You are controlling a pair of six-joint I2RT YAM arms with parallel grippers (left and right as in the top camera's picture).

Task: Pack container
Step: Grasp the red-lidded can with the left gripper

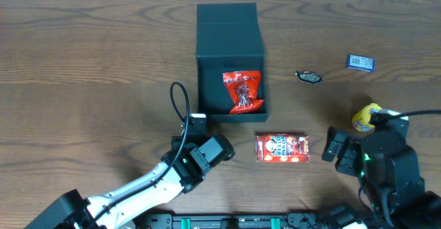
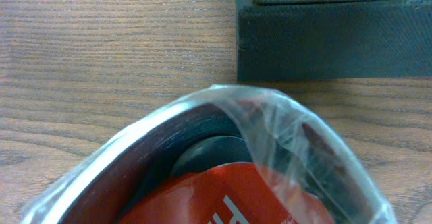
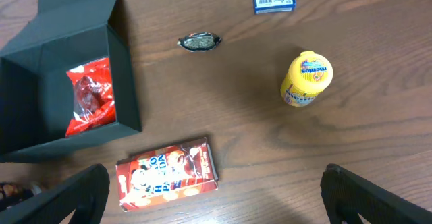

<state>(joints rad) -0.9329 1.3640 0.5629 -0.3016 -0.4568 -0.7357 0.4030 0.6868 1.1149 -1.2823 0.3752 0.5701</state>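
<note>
Plastic-wrapped snack (image 2: pixel 223 163) sits in the closing left gripper (image 1: pixel 220 149) beside the open container (image 1: pixel 229 32) on the counter (image 1: pixel 83 63); right gripper (image 3: pixel 216 187) spread apart, empty.

The left arm (image 1: pixel 138 184) reaches in from the lower left corner, its white link slanting up and to the right to a black wrist (image 1: pixel 193 158). Its tool (image 1: pixel 219 148) points to the right and slightly away from the base. In the left wrist view a clear-wrapped packet (image 2: pixel 223 177) covers the fingers, so their grip cannot be read. The right arm (image 1: pixel 389 163) sits bunched at the lower right, its tool (image 1: pixel 333 148) aimed left. In the right wrist view its two dark fingers (image 3: pixel 67 197) are spread wide apart, gripping nothing.
</note>
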